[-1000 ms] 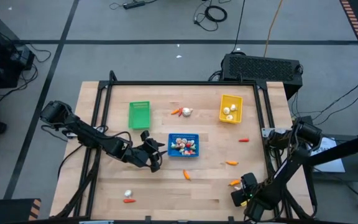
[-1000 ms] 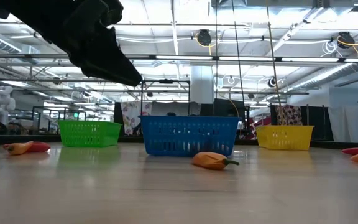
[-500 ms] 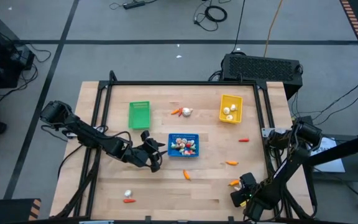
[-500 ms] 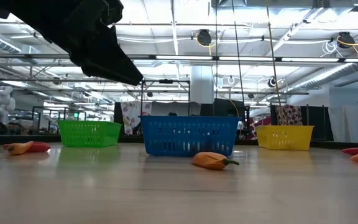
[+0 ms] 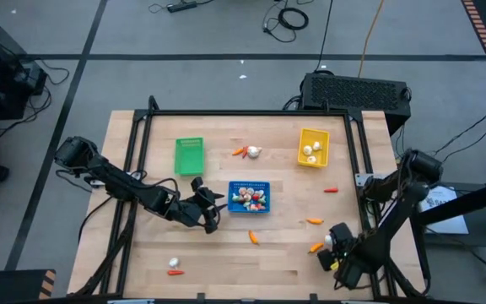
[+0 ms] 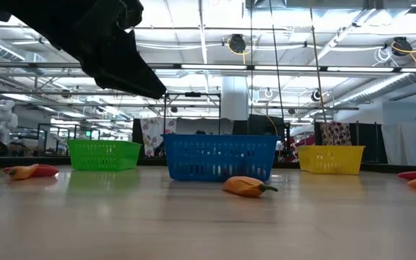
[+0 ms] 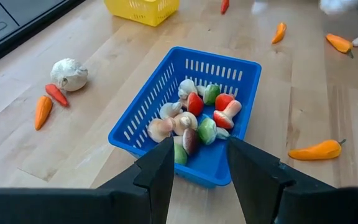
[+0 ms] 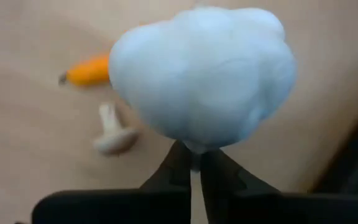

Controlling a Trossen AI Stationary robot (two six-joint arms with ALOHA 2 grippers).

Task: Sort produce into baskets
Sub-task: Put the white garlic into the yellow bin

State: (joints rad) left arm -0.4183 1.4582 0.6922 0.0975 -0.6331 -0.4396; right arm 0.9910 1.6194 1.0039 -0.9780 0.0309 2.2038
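Right claw (image 5: 337, 243), near right on table (image 5: 285, 253), pinched shut on white garlic bulb (image 8: 201, 74): likely light, hard, smooth; best gripped across its middle. Left claw (image 7: 197, 165) open, empty, beside blue basket (image 7: 166, 99).

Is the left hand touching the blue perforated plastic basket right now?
Apart. In the left wrist view, the left hand hangs above the near rim of the blue perforated plastic basket, fingers open, with basket floor and produce visible between them.

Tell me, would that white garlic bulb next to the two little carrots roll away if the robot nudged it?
Probably a little. The garlic bulb looks rounded and rests loose on the table, so a nudge might roll it. Its lumpy, ridged shape would likely stop it soon.
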